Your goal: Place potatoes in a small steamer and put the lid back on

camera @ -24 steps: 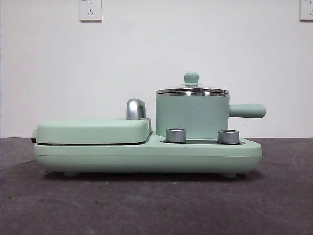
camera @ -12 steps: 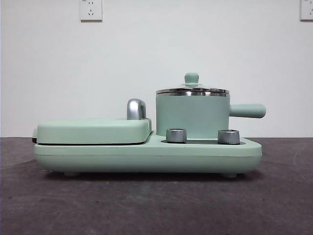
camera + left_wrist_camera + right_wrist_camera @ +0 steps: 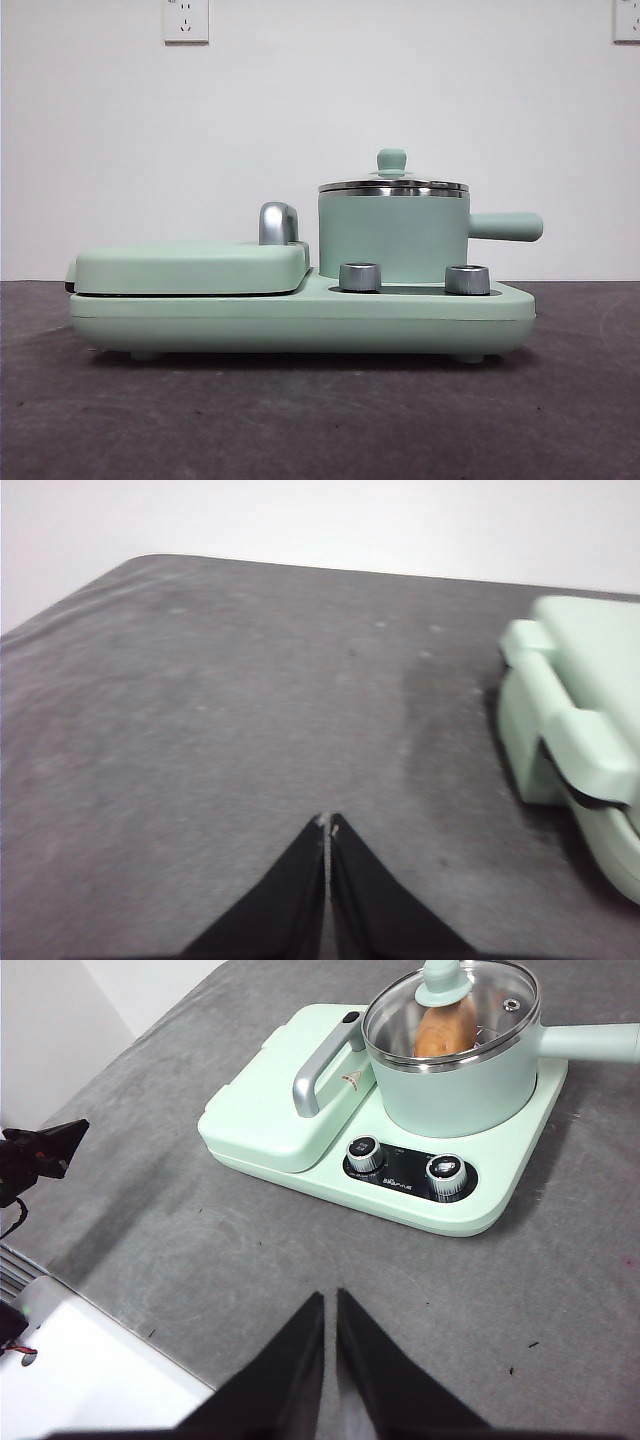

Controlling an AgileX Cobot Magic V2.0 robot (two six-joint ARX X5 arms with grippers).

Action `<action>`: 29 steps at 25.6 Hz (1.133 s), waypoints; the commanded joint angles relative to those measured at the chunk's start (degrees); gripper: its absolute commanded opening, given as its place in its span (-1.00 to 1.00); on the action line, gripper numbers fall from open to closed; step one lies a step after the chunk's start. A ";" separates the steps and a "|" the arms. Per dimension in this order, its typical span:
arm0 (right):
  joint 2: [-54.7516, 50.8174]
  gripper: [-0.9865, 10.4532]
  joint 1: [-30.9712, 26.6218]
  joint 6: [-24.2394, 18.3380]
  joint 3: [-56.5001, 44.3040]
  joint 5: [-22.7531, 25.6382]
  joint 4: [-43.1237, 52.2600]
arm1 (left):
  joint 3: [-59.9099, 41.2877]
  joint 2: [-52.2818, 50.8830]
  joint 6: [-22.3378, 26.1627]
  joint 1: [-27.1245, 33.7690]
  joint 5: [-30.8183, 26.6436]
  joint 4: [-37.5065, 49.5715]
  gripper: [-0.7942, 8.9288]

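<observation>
Orange-brown, the potato [image 3: 445, 1028] already lies inside the small steamer [image 3: 393, 238], seen through the glass lid [image 3: 452, 1008] seated on its steel rim. Both steps look finished; I judge nothing remains but to keep clear. The left gripper [image 3: 328, 825] and right gripper [image 3: 330, 1300] wait over bare table, jaws pressed together, holding nothing

Lid [image 3: 452, 1010] seals steamer [image 3: 393, 235] mouth; griddle handle [image 3: 278, 222] beside it; tabletop [image 3: 300, 420] ahead open.
</observation>
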 commanded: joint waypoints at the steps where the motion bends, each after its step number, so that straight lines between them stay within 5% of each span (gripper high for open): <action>1: 0.17 -0.80 0.28 -0.46 0.63 0.02 0.57 | -1.18 -0.02 3.98 0.04 4.74 -0.31 -0.82; 29: 0.15 -0.80 0.28 -0.46 0.63 0.02 0.70 | -1.25 -0.02 2.97 0.04 6.88 -0.04 -0.82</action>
